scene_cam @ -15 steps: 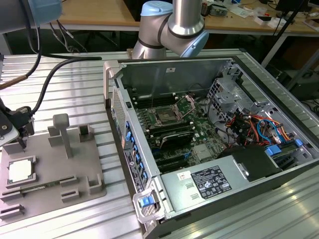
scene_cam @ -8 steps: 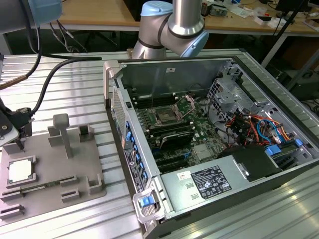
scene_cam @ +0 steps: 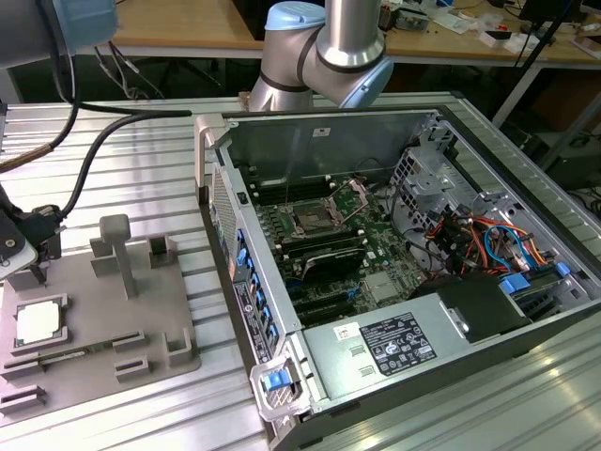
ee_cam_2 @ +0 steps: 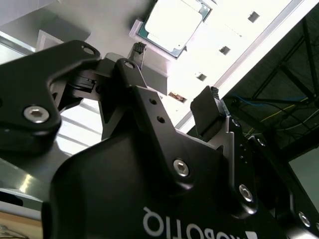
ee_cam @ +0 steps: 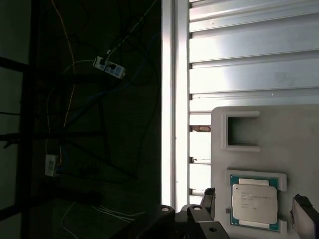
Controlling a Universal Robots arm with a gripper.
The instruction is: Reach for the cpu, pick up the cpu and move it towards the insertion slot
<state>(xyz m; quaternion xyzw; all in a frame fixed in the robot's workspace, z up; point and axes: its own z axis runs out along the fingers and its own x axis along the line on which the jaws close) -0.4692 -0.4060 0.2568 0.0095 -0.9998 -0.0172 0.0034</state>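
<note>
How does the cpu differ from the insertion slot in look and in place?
The cpu has a pale, silvery face; the insertion slot has a dark centre in a shiny metal frame. The cpu lies in the grey tray, while the insertion slot sits on the motherboard inside the open computer case. Both are square and lie flat.

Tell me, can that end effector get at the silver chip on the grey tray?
Probably yes. The cpu lies face up and uncovered in the grey tray, and in the first wrist view the end effector hangs open above it, one finger either side.
</note>
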